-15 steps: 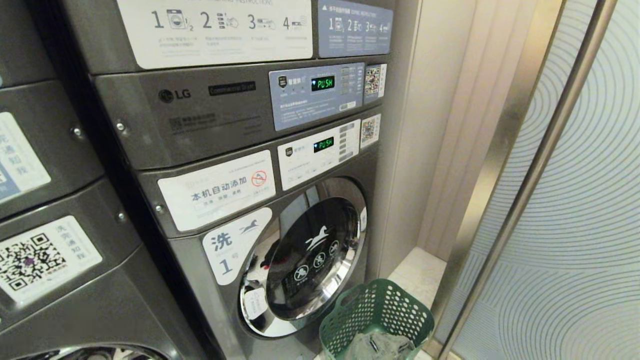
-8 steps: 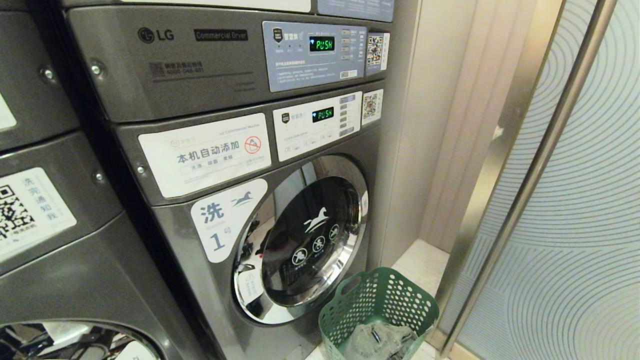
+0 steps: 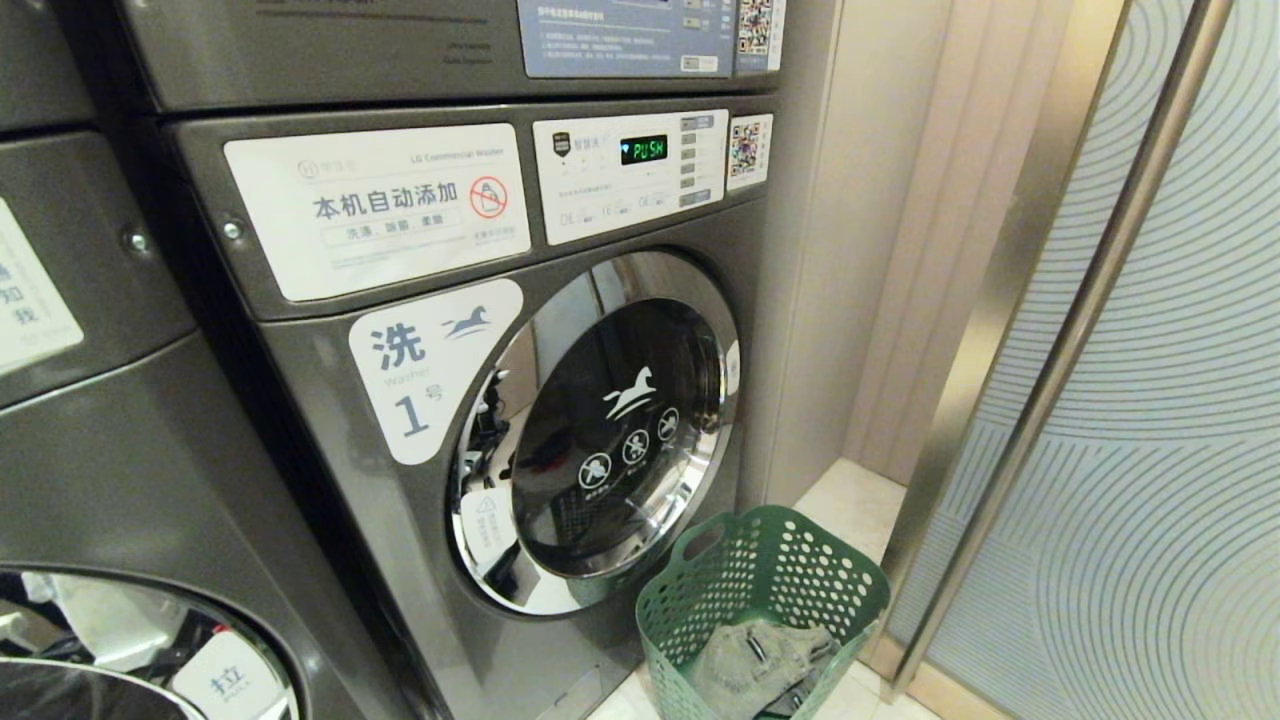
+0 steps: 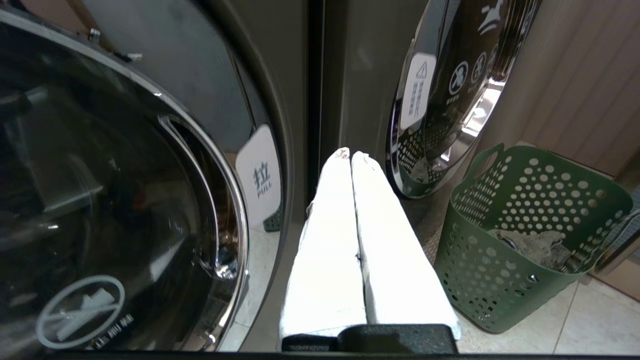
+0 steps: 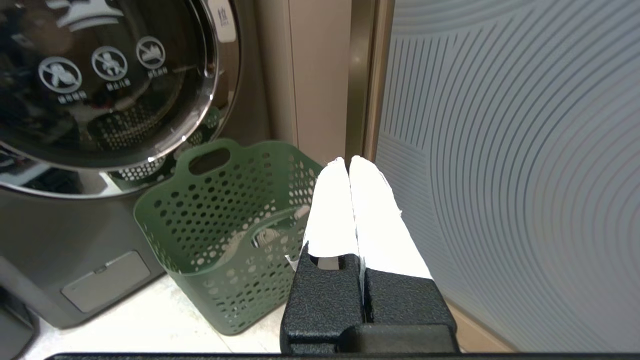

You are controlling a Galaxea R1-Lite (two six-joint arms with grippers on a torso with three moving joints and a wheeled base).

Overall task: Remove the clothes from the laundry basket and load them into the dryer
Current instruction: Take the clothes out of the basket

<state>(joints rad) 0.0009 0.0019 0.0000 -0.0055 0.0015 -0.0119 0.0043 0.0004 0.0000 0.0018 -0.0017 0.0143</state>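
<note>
The green laundry basket (image 3: 853, 588) stands on the floor at the lower right, beside the front-loading machine. Grey clothes (image 3: 760, 655) lie crumpled in its bottom. The basket (image 4: 500, 280) and the clothes (image 4: 530, 245) also show in the left wrist view. Only the lower edge of the dryer's control panel (image 3: 620, 40) shows at the top of the head view; its door is out of view. My left gripper (image 4: 350, 154) is shut and empty, low before the seam between the two machines. My right gripper (image 5: 348, 159) is shut and empty, just right of the basket (image 5: 210, 220). Neither arm shows in the head view.
The washer marked 1 fills the middle, its round chrome door (image 3: 610, 430) right behind the basket. Another machine (image 3: 100, 400) stands to its left. A metal post (image 3: 1050, 350) and a patterned glass panel (image 3: 1180, 450) close off the right side. Pale floor tiles (image 3: 850, 500) lie behind the basket.
The head camera has sunk: the whole scene has slid upward, the dryer's panel has nearly left the top, and more of the basket and clothes shows.
</note>
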